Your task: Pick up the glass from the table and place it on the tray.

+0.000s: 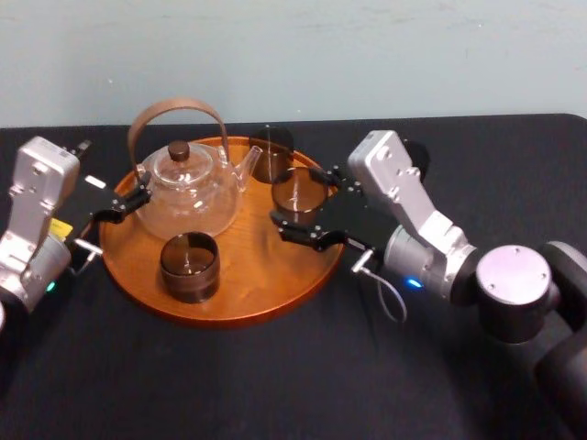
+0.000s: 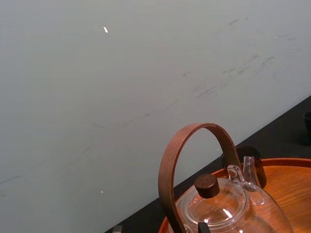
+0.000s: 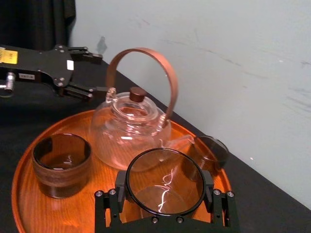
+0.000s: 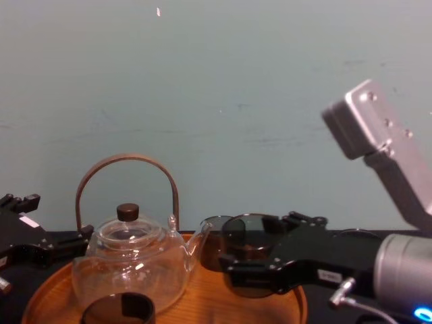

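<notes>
Black matte table [image 1: 275, 385]: right gripper [image 1: 299, 198] clamped round smoky brown glass tumbler [image 3: 164, 182], over right side of round orange wooden tray [image 1: 248, 275]. Placing step; next, lower and release. Left gripper [image 1: 124, 206] idle, fingers spread, left of tray.

No word, number or brand could be read anywhere. The left gripper [image 3: 103, 74] carried a yellow sticker [image 3: 8, 56] and a small white label [image 3: 70, 64]. The right gripper [image 1: 298, 200] bore a pale printed tag [image 4: 329, 275]. The print on each was too small to make out.
</notes>
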{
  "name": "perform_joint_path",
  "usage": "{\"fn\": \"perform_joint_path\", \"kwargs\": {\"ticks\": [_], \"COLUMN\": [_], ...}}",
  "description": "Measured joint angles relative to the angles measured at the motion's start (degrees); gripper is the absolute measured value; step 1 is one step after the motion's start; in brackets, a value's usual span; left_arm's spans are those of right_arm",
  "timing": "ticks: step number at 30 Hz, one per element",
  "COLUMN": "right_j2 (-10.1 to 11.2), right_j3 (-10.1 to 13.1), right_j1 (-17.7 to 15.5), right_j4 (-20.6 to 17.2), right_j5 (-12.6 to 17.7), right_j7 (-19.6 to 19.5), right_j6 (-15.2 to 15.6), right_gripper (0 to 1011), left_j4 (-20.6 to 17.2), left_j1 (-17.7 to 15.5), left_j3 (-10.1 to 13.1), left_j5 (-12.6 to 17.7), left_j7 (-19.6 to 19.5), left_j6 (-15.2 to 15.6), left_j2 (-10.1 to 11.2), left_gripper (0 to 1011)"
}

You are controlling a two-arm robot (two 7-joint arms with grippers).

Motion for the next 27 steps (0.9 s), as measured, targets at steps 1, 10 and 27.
{"fn": "perform_joint_path", "kwargs": {"ticks": [1, 10, 27], "right_j2": [-0.2, -2.0, -4.0], "right_j3": [-0.1, -1.7, -3.7], "right_j1": [0.1, 0.8, 1.4], "right_j4": [0.2, 2.8, 7.1], "right_j5": [-0.1, -0.5, -1.2], "right_j7": [0.0, 0.5, 1.1], "right_j6": [-0.1, -1.3, -2.4], "right_gripper": [926, 926, 926], "left_j4": [0.0, 0.0, 0.0], "left_j1": [0.0, 0.0, 0.0], "left_j3": [0.0, 0.0, 0.0], "left_j5": [0.0, 0.0, 0.0], "left_j7": [0.0, 0.0, 0.0], "left_j6": [0.0, 0.0, 0.0], "left_j2": [0.0, 0.0, 0.0], "left_gripper": [1009, 1010, 1009]}}
